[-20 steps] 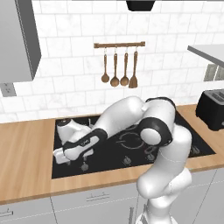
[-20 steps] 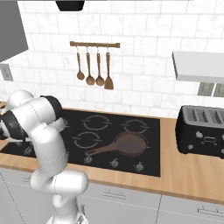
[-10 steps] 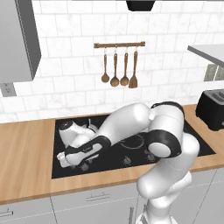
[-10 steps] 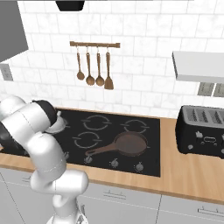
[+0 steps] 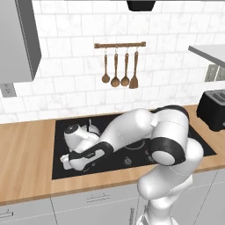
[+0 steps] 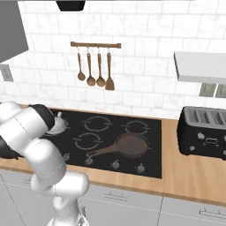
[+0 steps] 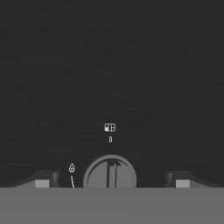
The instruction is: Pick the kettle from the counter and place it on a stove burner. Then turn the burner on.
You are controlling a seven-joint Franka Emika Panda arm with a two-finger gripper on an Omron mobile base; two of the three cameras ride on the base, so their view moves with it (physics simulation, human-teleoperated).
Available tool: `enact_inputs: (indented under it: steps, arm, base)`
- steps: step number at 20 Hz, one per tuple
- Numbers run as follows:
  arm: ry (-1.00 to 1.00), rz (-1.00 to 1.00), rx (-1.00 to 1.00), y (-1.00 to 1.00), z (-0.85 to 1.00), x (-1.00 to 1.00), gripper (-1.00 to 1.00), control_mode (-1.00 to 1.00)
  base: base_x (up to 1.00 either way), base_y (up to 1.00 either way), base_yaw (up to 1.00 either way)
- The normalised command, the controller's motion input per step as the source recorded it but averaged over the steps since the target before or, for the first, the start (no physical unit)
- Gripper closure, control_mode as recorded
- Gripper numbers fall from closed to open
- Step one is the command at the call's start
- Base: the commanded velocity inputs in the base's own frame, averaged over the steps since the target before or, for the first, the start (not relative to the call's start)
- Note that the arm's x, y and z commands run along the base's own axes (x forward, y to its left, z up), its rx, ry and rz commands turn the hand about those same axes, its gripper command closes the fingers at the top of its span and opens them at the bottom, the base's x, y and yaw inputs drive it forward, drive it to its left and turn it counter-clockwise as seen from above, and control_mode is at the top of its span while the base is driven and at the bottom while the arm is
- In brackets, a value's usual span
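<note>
The silver-grey kettle (image 5: 76, 133) stands on the rear left burner of the black stove (image 5: 59, 172); in the right base view the kettle (image 6: 58, 125) peeks out from behind my arm. My gripper (image 5: 65, 163) is low over the stove's front left corner, pointing down at the row of knobs. In the hand view the gripper (image 7: 111, 183) is open, and its two fingertips (image 7: 42, 182) stand wide apart on either side of a round burner knob (image 7: 110, 173) without touching it. The wood-grain counter (image 5: 25, 151) runs left of the stove.
A dark brown frying pan (image 6: 129, 145) lies on the front right burner, its handle pointing left. A black toaster (image 6: 205, 132) stands on the counter at the right. Wooden utensils (image 6: 95, 66) hang on the wall rail.
The hand has sunk a little toward the front left knobs while the elbow swung right. The kettle has stayed on its burner.
</note>
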Motion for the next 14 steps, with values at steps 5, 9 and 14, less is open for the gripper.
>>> enact_inputs:
  steps: [5,9,14]
  arm:
    - [0.0,0.0,0.0,0.0,0.0,0.0,1.0,-1.0]
    - [-0.01,0.0,0.0,0.0,0.0,-0.01,1.0,-1.0]
    - [-0.04,0.28,-0.04,0.05,0.01,-0.26,1.0,-1.0]
  base:
    - [0.0,0.0,0.0]
    - [0.0,0.0,0.0]
    - [0.0,0.0,0.0]
